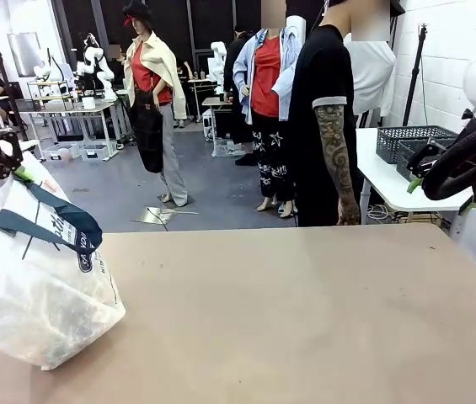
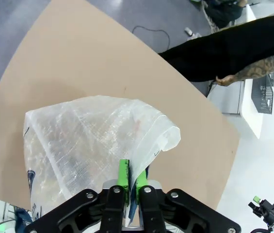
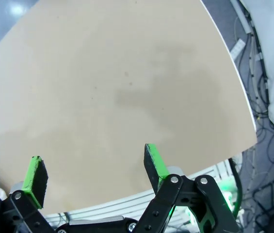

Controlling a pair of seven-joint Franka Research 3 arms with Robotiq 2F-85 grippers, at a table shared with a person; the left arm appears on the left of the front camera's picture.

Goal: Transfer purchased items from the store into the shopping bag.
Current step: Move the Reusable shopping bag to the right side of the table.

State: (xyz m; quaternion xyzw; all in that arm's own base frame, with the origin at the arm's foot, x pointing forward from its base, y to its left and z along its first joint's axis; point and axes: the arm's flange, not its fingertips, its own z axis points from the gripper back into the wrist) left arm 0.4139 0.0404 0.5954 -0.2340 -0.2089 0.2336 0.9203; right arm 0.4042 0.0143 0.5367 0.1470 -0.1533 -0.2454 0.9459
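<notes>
The shopping bag (image 1: pixel 40 286), translucent white with navy strap handles, slumps at the table's left edge. My left gripper (image 1: pixel 6 167) hangs above it. In the left wrist view this gripper (image 2: pixel 131 171) is shut on the bag's (image 2: pixel 93 141) upper rim beside a navy strap. High at the table's right side, my right gripper (image 1: pixel 438 189) stands open; the right wrist view shows its fingers (image 3: pixel 92 158) apart over bare tabletop with nothing between them. A dark mesh basket sits on a white side table at the far right. The purchased items are hidden.
A person in a black T-shirt (image 1: pixel 322 126) stands at the far edge, right of centre, arm hanging down. The tan table (image 1: pixel 288 311) stretches wide between the bag and the right arm. A white side table (image 1: pixel 389 181) stands behind at the right.
</notes>
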